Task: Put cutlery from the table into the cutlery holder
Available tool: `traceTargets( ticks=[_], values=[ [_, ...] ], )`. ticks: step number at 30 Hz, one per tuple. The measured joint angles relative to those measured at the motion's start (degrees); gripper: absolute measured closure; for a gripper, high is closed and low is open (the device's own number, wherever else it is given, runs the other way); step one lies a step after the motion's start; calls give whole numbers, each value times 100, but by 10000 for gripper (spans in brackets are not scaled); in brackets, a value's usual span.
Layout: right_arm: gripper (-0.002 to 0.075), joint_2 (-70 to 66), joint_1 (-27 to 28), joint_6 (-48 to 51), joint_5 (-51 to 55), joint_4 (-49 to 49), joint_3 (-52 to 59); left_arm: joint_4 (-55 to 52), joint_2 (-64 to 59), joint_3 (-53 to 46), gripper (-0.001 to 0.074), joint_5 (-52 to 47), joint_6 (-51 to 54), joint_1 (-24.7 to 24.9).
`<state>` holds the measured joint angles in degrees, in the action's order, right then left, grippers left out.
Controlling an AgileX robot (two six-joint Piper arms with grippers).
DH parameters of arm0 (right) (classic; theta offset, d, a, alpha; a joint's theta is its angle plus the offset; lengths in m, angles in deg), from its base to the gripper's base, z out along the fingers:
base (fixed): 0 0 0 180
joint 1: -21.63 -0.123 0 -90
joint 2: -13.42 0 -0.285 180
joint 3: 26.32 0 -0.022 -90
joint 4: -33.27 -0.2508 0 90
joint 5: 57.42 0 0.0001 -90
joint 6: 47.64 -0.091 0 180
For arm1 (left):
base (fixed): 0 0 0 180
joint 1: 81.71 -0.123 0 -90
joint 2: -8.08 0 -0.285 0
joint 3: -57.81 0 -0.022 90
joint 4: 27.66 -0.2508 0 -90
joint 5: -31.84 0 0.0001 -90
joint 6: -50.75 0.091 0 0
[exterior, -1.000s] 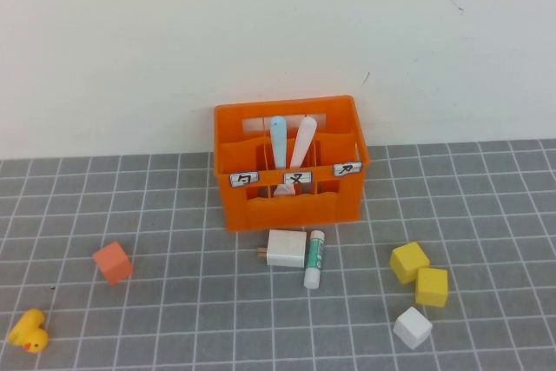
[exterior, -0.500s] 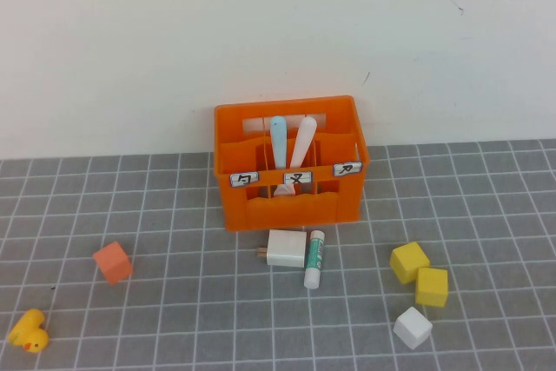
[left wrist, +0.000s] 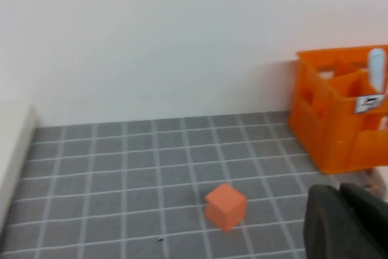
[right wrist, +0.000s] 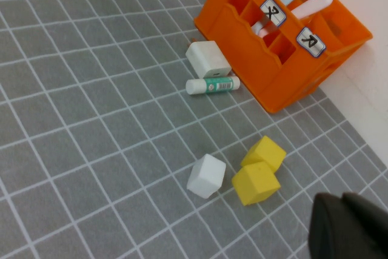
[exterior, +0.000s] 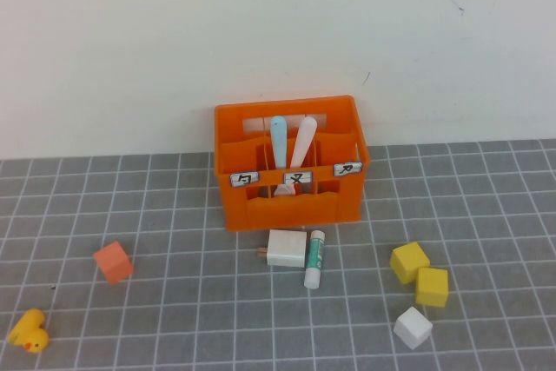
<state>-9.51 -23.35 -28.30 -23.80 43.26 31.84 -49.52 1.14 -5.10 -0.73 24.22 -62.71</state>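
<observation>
Since fork (exterior: 278, 140) and pink utensil (exterior: 303, 142) stand in holder (exterior: 290, 206), none left on worktop (exterior: 174, 301): left claw (left wrist: 345, 222), right claw (right wrist: 348, 225) parked, both shut; stay clear.

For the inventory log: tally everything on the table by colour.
Orange: 2, cutlery holder, cube
Yellow: 3, two cubes, duck
White: 3, cube, block, tube
Blue: 1, fork
Pink: 1, utensil
Total: 10

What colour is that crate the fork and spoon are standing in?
The cutlery holder is bright orange, with small white labels; it shows best in the high view.
</observation>
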Motion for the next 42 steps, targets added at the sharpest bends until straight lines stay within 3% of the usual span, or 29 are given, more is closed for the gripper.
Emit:
traceTargets(
  ticks=[7, 14, 20, 42],
  values=[
    [727, 0, 0, -10, 0, 0, 0, 1382, 0, -337, 735, 307, 1236, -1066],
    [727, 0, 0, -5, 0, 0, 0, 2314, 0, -1509, 735, 1970, 2159, -1638],
    [727, 0, 0, -5, 33, 5, 0, 2613, 0, -1565, 735, 1401, 2124, -1754],
    [727, 0, 0, -14, 41, 14, 0, 2716, 0, -1565, 735, 1344, 2158, -1677]
  ],
)
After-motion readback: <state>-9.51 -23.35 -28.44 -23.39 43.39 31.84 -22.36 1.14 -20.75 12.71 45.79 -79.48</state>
